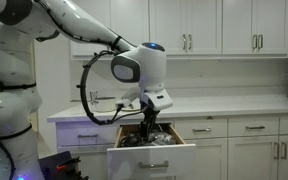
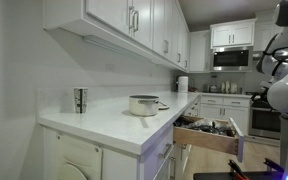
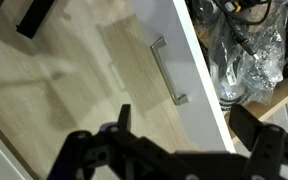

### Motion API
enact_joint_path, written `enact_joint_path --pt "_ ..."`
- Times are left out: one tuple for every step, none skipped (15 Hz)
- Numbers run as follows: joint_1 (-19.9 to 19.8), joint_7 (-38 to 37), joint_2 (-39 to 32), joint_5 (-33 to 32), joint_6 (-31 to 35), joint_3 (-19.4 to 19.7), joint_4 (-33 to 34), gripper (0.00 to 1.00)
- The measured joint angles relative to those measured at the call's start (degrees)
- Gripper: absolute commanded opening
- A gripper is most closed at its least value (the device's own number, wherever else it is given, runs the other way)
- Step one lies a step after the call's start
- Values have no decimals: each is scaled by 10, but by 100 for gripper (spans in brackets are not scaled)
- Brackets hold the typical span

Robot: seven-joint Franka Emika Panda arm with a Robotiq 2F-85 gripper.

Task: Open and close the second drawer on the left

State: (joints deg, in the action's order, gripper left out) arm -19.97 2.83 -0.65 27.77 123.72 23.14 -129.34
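Second drawer (image 1: pixel 152 157): stands pulled out beneath the bench (image 1: pixel 234 103). Gripper (image 1: pixel 150 124): hovering over its front, jaws apart, empty. Step: opening still under way; next move, pull the front further out.

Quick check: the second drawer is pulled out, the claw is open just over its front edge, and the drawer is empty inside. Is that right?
Not quite. The second drawer is pulled out and the claw is open over its front edge, but the drawer is not empty: the wrist view shows it packed with dark cables and crinkled clear plastic.
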Motion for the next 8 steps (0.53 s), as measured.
enact_joint_path --pt "-2 3 -9 13 0 0 2 100" --pt "-4 3 -18 24 0 0 5 100" --pt "-6 3 -28 31 0 0 9 100" --pt "-8 3 -38 34 0 0 13 100" --pt "-10 3 -48 34 0 0 18 75" --pt "-13 3 -58 34 0 0 23 74" --pt "-15 3 -69 34 0 0 29 66" --pt "-18 3 -79 33 0 -1 34 58"
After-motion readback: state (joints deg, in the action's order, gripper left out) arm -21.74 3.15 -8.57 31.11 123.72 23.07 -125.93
